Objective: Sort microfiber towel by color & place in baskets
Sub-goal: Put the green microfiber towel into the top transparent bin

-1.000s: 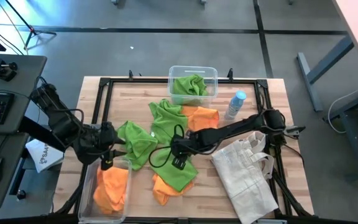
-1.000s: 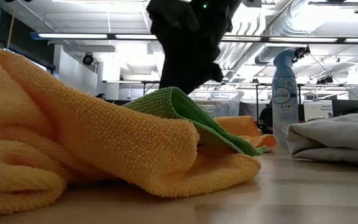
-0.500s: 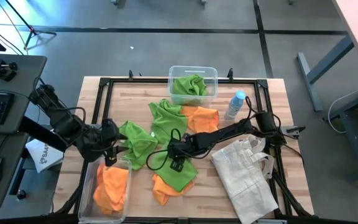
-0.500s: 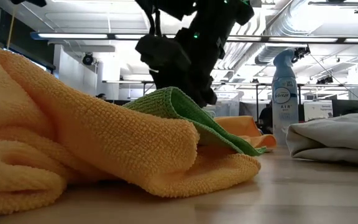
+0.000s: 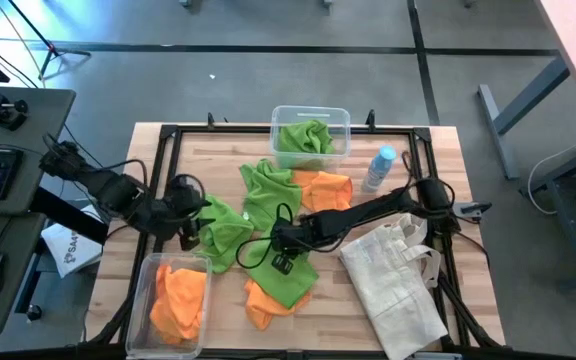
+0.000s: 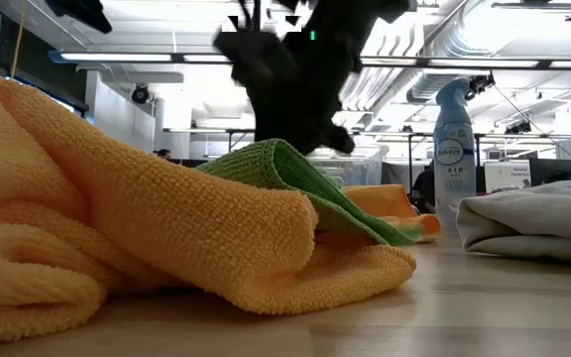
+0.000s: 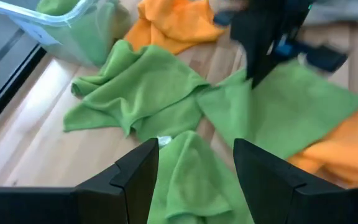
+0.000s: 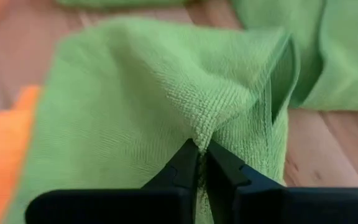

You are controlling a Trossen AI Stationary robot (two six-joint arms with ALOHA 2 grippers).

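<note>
Green and orange microfiber towels lie in the table's middle. My right gripper point(image 5: 280, 256) is shut on a green towel point(image 5: 294, 280) that lies partly over an orange towel point(image 5: 264, 302). My left gripper point(image 5: 188, 226) stands open above another green towel point(image 5: 220, 226) without touching it; that towel point(image 7: 191, 186) shows between its fingers in the left wrist view. A third green towel point(image 5: 268, 188) and an orange one point(image 5: 324, 188) lie farther back. The far basket point(image 5: 340, 118) holds green towels. The near-left basket point(image 5: 146, 290) holds orange ones. My right gripper pinches a small raised fold point(image 8: 205, 132) of the green towel between its two fingertips point(image 8: 185, 163), near the towel's far-left part. The fingers come from above, slanting down. The towel bunches up at the fingers, and the rest of it lies flat on the table and the orange towel.
An off-white tote bag point(image 5: 398, 275) lies at the near right. A clear bottle with a blue cap point(image 5: 378, 168) stands at the far right. A black frame point(image 5: 168, 135) runs along the table's edges. Bare wood shows near the front edge point(image 5: 228, 325).
My right gripper has come down a little to the left and shut on the green towel, raising a small fold. My left gripper has gone from above the near-left basket toward the far edge, over the left green towel, staying open.
</note>
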